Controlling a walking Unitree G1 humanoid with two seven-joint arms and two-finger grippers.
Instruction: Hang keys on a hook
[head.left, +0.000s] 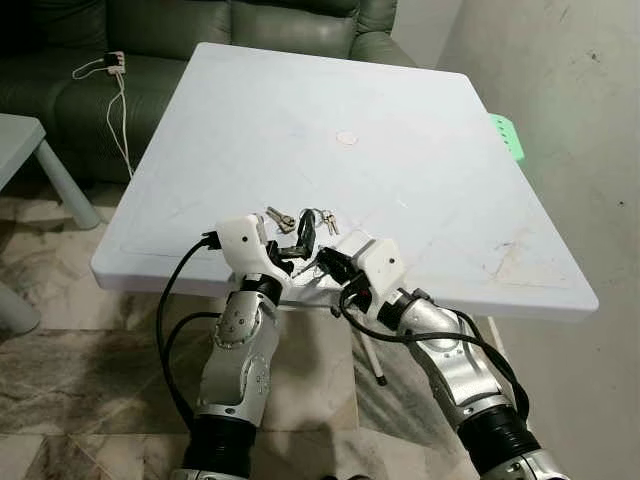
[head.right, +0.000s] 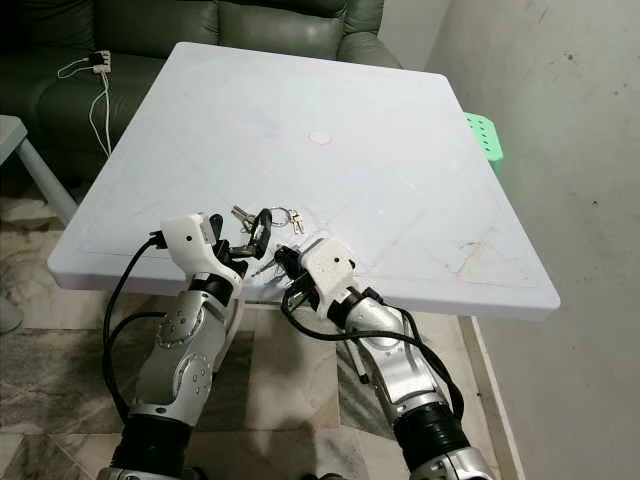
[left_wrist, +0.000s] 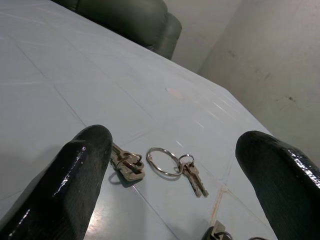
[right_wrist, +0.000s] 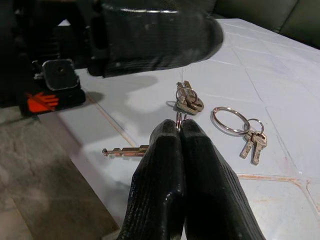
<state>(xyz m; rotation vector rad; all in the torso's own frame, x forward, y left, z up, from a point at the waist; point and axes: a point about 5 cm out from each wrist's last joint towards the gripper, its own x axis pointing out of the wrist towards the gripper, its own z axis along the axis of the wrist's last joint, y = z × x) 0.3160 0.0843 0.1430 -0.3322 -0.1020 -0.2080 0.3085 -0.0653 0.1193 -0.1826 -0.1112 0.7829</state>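
Near the front edge of the white table (head.left: 420, 190), the right gripper (right_wrist: 180, 131) pinches a key ring (right_wrist: 178, 119), its key (right_wrist: 124, 150) trailing sideways. Spread wide, the left gripper (head.left: 300, 240) faces the loose keys (left_wrist: 172, 164) just beyond.

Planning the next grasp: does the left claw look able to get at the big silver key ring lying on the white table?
Probably yes. The left claw is open, and the big silver key ring lies on the white table between its fingers, nothing between them.
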